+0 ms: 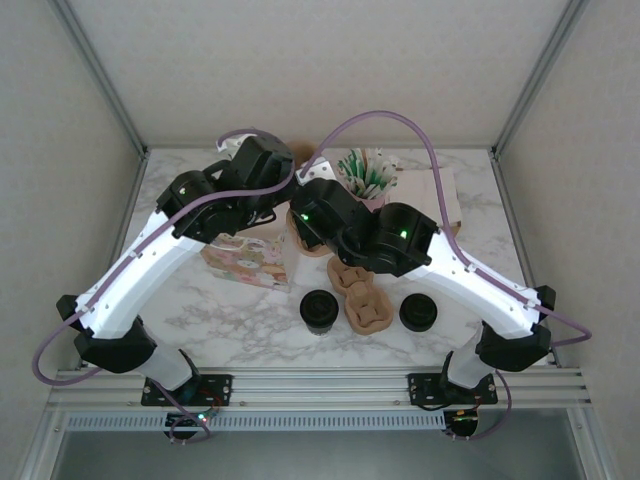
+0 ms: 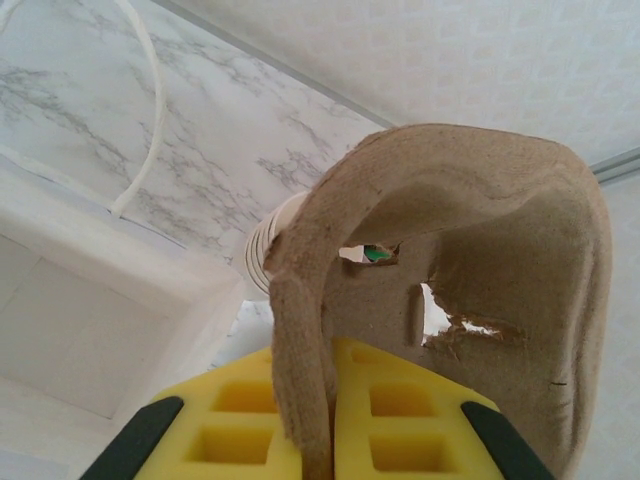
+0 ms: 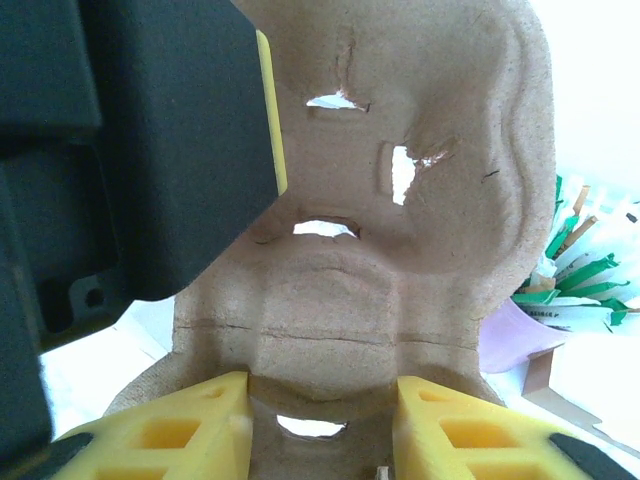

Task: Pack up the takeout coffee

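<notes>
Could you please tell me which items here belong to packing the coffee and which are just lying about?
Job in hand:
takeout coffee
pulp carrier, clamped in the left gripper's jaws

Lying about:
spare carrier
lid stack
floral bag
pink stirrer cup

A floral bag stands left of the black lid stack (image 1: 418, 313), green stirrers (image 1: 365, 172) behind.

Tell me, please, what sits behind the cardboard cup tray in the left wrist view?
Left of the tray, a stack of paper cups pokes out, with marble table beyond; a slit shows a speck of green. The tray covers everything else behind it.
</notes>
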`<state>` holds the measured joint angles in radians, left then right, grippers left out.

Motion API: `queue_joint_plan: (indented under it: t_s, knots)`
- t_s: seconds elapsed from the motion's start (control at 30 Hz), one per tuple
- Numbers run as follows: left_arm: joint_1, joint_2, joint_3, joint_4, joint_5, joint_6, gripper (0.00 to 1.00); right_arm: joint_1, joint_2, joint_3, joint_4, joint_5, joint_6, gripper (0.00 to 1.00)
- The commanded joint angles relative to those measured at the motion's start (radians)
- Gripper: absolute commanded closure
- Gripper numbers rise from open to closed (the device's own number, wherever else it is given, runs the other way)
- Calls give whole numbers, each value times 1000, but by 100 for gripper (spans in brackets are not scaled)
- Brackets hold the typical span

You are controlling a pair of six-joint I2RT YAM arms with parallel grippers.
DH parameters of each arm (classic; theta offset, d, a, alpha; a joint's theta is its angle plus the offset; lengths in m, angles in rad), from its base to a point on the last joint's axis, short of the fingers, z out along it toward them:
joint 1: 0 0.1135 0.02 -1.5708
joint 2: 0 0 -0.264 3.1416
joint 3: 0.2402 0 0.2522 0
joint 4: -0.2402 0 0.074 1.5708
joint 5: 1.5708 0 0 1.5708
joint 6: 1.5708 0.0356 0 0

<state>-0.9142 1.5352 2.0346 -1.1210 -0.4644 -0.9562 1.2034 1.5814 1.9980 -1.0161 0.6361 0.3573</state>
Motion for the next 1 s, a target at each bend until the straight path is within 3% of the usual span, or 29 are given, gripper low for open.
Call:
queue_joint_plan:
  t_s: [0.0, 0.1, 0.43, 0.57, 0.7, 0.83, 0.97]
  knots:
    - [-12, -17, 25, -18, 14, 21, 85, 0, -26, -30, 68, 40, -8, 63]
    - [-12, -39, 20, -10, -9, 35, 77, 1, -53, -64, 91, 29, -9, 63]
    - [-8, -157, 39, -21, -90, 113, 15, -1, -92, -141, 113, 16, -17, 64]
    - [-8, -305, -34, -124, -189, 90, 14, -1, -95, -151, 130, 8, -22, 65]
    - [-8, -523, -237, -226, -287, -86, 17, -2, -95, -156, 146, 3, -25, 65]
    - [-9, -714, -480, -206, -291, -251, 17, -1, -91, -151, 163, -9, -26, 65]
    - [-8, -774, -624, -149, -279, -336, 16, -2, -84, -139, 168, -27, -33, 64]
